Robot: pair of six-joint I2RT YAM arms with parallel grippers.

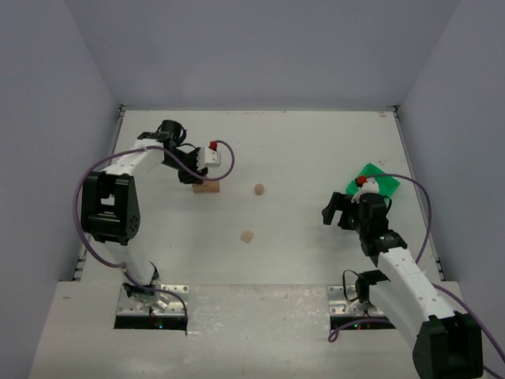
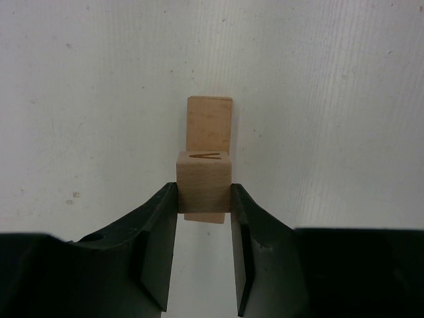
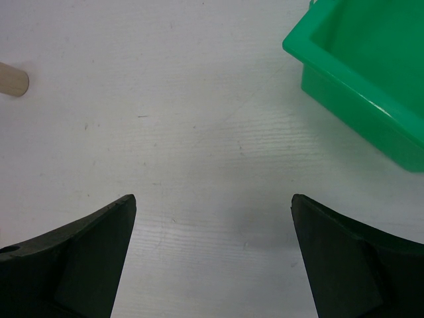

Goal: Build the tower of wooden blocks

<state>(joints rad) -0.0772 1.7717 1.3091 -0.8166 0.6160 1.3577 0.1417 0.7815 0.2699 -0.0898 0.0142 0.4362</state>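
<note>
Your left gripper (image 2: 204,195) is pinching a cube (image 2: 203,182) between its two dark fingers, one pressed flat on each side face. The cube has a thin wedge mark on its top. It sits directly over the near end of the bar (image 2: 209,126), which lies flat on the desk (image 1: 316,142) and runs away from the gripper. You cannot tell from the wrist view whether the cube rests on the bar or hangs just above it. From above, this pair sits at the left of the desk. A round piece (image 1: 259,189) lies to its right, and a second cube (image 1: 247,236) lies nearer the arm bases, both loose and apart from each other. Your right gripper (image 3: 213,199) is spread wide with nothing between its fingers, over bare desk at the right side. The green bin (image 3: 371,73) sits just beyond it.
</note>
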